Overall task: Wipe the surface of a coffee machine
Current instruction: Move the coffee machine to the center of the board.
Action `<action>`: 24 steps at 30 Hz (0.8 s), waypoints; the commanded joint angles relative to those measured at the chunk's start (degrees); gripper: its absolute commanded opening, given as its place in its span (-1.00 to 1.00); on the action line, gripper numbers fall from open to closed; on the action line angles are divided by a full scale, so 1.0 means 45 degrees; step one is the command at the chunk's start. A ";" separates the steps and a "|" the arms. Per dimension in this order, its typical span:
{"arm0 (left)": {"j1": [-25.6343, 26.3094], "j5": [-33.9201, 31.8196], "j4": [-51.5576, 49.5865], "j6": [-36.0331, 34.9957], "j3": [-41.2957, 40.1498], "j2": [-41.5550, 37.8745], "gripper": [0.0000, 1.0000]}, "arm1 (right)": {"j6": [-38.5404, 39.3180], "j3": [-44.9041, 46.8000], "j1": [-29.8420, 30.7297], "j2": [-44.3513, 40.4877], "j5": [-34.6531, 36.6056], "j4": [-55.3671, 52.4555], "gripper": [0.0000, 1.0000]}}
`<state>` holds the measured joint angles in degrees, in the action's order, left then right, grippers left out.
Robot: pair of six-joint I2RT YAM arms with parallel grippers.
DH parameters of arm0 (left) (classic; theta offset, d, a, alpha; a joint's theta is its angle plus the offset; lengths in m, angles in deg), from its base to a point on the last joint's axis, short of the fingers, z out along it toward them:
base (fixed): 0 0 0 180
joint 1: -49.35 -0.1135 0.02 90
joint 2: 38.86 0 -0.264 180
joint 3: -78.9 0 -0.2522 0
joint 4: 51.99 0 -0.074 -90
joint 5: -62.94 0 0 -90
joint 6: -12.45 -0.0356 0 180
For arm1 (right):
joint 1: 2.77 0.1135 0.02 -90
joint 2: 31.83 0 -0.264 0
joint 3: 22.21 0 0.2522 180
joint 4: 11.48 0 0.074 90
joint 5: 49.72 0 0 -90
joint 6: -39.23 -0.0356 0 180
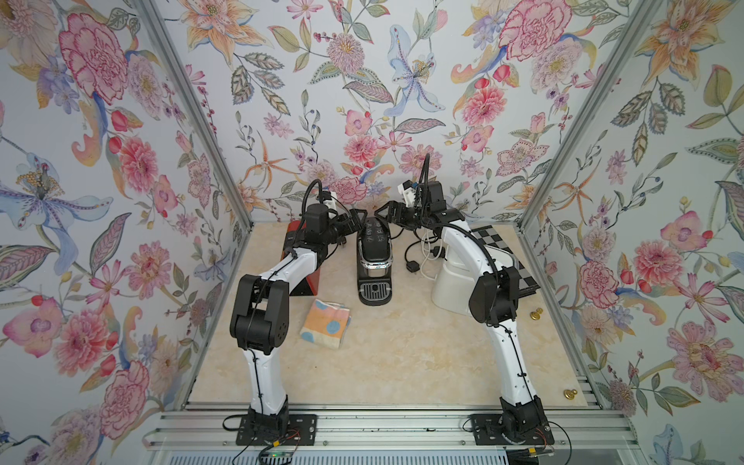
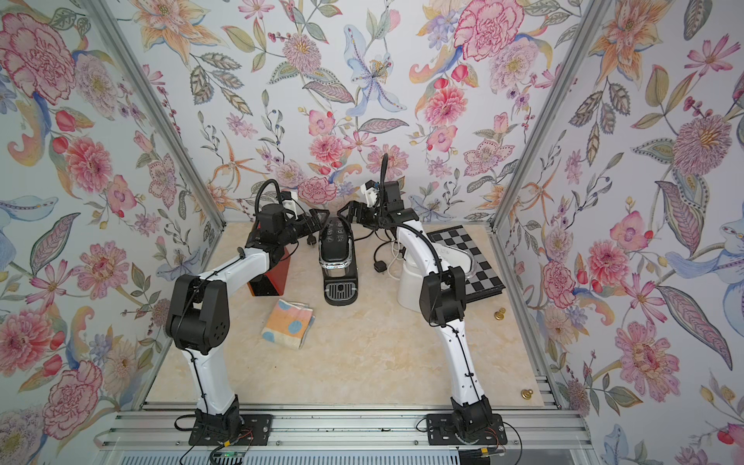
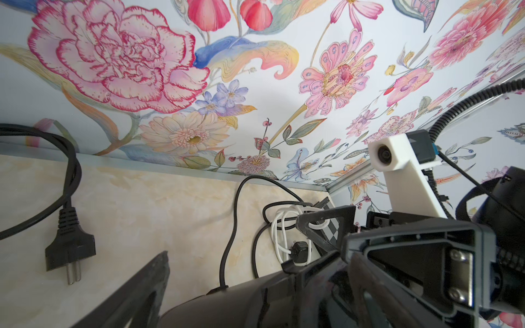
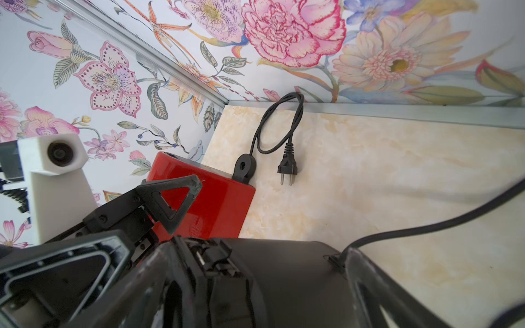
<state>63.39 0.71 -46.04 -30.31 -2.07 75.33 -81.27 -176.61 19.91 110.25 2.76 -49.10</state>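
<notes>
A black coffee machine [image 1: 375, 257] [image 2: 337, 257] stands at the middle back of the table, its drip tray facing the front. A folded orange cloth with blue dots [image 1: 325, 322] [image 2: 288, 323] lies flat in front of it to the left, and nothing touches it. My left gripper [image 1: 355, 220] is open at the left rear of the machine's top. My right gripper [image 1: 385, 215] is open at the right rear. Both wrist views show the machine's dark rear body [image 3: 241, 306] [image 4: 284, 284] between the spread fingers. Whether the fingers touch it is unclear.
A red appliance [image 1: 306, 265] stands left of the machine, under my left arm. A white appliance [image 1: 451, 282] and a chessboard [image 1: 503, 249] are on the right. Loose cables [image 1: 422, 253] lie behind, and a black plug [image 3: 69, 247]. Two brass weights [image 1: 535, 315] [image 1: 569, 395] sit at the right edge.
</notes>
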 commanded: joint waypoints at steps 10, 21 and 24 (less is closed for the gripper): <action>0.0542 0.1739 0.2493 0.1216 -0.1597 -0.0498 0.98 | 0.0017 0.1731 0.0668 -0.0726 -0.1106 0.0363 0.99; 0.1064 0.1612 0.3560 0.1708 -0.3588 -0.1821 0.98 | 0.0863 0.5587 0.1280 -0.3273 -0.0170 0.0360 0.99; 0.1187 0.1573 0.3706 0.1782 -0.4146 -0.2336 0.98 | 0.0997 0.6608 0.1486 -0.3886 0.0018 0.0365 0.99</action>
<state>66.91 6.83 -29.96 -23.49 -18.51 67.15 -79.59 -151.06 23.39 94.38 3.65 -41.34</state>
